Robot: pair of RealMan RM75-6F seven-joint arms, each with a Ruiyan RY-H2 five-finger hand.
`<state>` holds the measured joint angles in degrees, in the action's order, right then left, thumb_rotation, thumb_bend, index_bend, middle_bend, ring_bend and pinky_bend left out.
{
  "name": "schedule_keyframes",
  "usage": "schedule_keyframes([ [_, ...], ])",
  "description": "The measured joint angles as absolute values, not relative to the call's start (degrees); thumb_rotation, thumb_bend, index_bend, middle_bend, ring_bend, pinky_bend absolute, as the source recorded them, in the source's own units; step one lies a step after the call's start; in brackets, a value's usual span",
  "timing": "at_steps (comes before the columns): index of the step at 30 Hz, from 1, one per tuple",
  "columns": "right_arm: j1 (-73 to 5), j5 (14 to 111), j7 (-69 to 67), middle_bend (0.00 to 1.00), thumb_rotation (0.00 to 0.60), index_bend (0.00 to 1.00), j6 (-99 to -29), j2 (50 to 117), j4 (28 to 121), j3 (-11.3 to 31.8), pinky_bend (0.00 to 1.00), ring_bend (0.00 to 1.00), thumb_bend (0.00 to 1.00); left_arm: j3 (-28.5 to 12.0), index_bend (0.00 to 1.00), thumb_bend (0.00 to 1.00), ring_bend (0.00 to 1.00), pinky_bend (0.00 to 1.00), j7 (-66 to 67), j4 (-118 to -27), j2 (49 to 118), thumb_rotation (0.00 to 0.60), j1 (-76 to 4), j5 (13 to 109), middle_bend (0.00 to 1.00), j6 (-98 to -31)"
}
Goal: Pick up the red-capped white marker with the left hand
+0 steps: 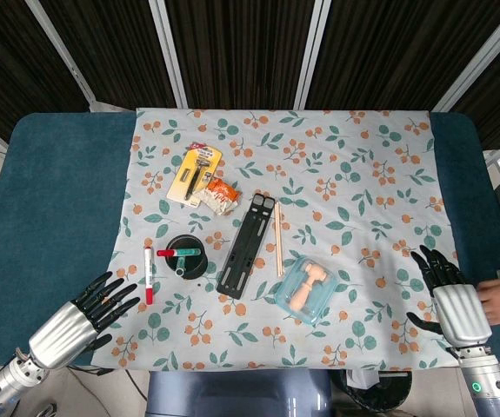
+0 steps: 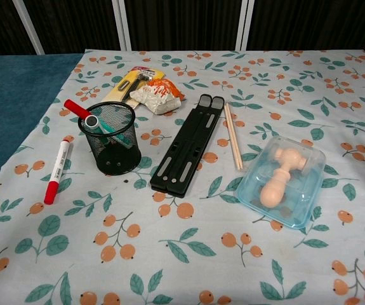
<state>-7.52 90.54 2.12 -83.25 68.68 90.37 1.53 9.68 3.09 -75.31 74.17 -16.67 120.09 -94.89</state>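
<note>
The red-capped white marker (image 1: 149,275) lies flat on the leaf-and-berry cloth (image 1: 363,174) that covers the surface, just left of the black mesh pen cup (image 1: 185,256) and apart from it. Its long axis runs nearly straight away from the robot, tilted only slightly, with the red cap at the near end and the white barrel pointing toward the far edge. The left hand (image 1: 89,313) holds nothing, with its fingers (image 1: 115,297) spread apart, and it sits at the near left corner of the cloth; the marker is up and to the right of those fingertips, close but not touching. The right hand (image 1: 448,300) is at the far right edge, well apart from the marker, its fingers also spread and empty (a person's hand shows just beside it). The left hand is plainly the nearer one, so the coming reach likely needs a short move forward and inward, with the fingers set across the barrel. There is small print on the marker and on the yellow blister pack (image 1: 196,173), but none is readable.
</note>
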Motion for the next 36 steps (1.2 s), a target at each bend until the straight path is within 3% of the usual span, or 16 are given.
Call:
schedule_keyframes([
  [36, -7.53, 90.26, 2.04, 0.0, 0.6, 0.0, -83.16, 68.53, 90.63, 1.64, 0.18, 0.0, 0.16, 9.6, 0.0, 0.07, 0.0, 0.0, 3.62, -75.91, 73.81, 0.6, -17.35, 118.76, 0.0, -92.78],
])
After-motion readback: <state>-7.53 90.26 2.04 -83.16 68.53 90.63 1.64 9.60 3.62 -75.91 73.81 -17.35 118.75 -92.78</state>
